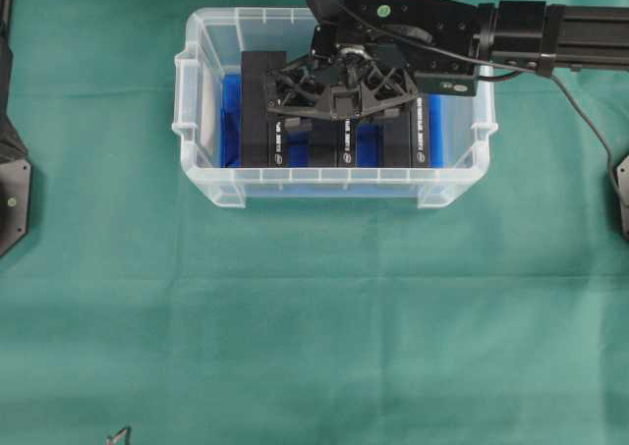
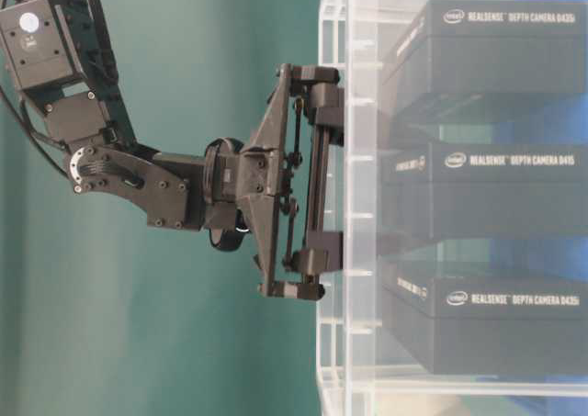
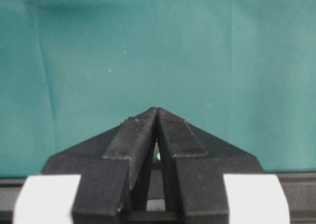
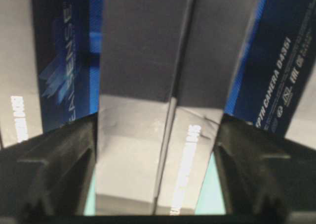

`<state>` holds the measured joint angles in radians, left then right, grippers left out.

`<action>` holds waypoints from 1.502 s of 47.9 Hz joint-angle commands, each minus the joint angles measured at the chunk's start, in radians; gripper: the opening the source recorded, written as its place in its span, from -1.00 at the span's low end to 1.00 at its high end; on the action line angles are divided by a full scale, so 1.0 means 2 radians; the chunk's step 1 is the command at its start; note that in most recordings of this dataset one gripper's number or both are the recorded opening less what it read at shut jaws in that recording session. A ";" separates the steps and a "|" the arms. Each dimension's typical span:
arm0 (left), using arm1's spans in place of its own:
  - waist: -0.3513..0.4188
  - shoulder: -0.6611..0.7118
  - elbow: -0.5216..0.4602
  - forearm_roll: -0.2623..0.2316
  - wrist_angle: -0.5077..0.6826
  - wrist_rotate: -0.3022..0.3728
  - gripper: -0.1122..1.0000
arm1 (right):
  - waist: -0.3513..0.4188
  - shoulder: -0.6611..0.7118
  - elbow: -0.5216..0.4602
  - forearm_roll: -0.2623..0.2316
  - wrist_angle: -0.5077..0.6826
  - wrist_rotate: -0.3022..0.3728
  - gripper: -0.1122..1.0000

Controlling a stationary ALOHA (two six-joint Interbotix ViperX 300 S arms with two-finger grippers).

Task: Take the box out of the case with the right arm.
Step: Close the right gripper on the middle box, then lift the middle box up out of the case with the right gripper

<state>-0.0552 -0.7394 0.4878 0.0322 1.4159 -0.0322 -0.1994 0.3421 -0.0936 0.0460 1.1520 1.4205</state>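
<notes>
This looks like a robotics lab, set up as a test bench and not a lived-in room. A plain green cloth covers the whole table with nothing homely on it. Two black robot arms are mounted at its sides: the right arm trails loose cable across the cloth, and the base of the other arm sits at the left edge. A clear plastic case holds black retail boxes printed "RealSense Depth Camera", which is research equipment.
</notes>
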 commanded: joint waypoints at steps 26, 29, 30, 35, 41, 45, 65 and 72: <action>0.002 0.000 -0.013 0.001 -0.002 0.001 -0.76 | 0.002 -0.010 -0.011 -0.011 -0.001 0.013 0.40; 0.002 0.001 -0.013 0.001 -0.002 0.001 -0.76 | 0.002 -0.012 -0.016 -0.012 0.004 0.013 0.40; 0.002 0.000 -0.013 0.001 -0.002 0.001 -0.76 | 0.003 -0.014 -0.018 -0.012 0.007 0.013 0.40; 0.002 0.001 -0.013 0.001 -0.002 0.001 -0.76 | 0.003 -0.018 -0.030 -0.017 0.025 0.014 0.40; 0.002 0.001 -0.013 0.001 -0.002 0.001 -0.76 | 0.002 -0.025 -0.053 -0.025 0.054 0.015 0.40; 0.002 0.000 -0.013 0.001 -0.002 0.001 -0.76 | 0.003 -0.027 -0.070 -0.030 0.067 0.015 0.40; 0.002 0.001 -0.013 0.001 -0.002 0.000 -0.76 | 0.008 -0.041 -0.183 -0.072 0.193 0.015 0.40; 0.002 0.001 -0.013 0.001 0.000 0.000 -0.76 | 0.015 -0.041 -0.219 -0.079 0.224 0.012 0.40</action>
<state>-0.0552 -0.7394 0.4878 0.0307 1.4174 -0.0322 -0.1779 0.3145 -0.4725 -0.1012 1.5723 1.4450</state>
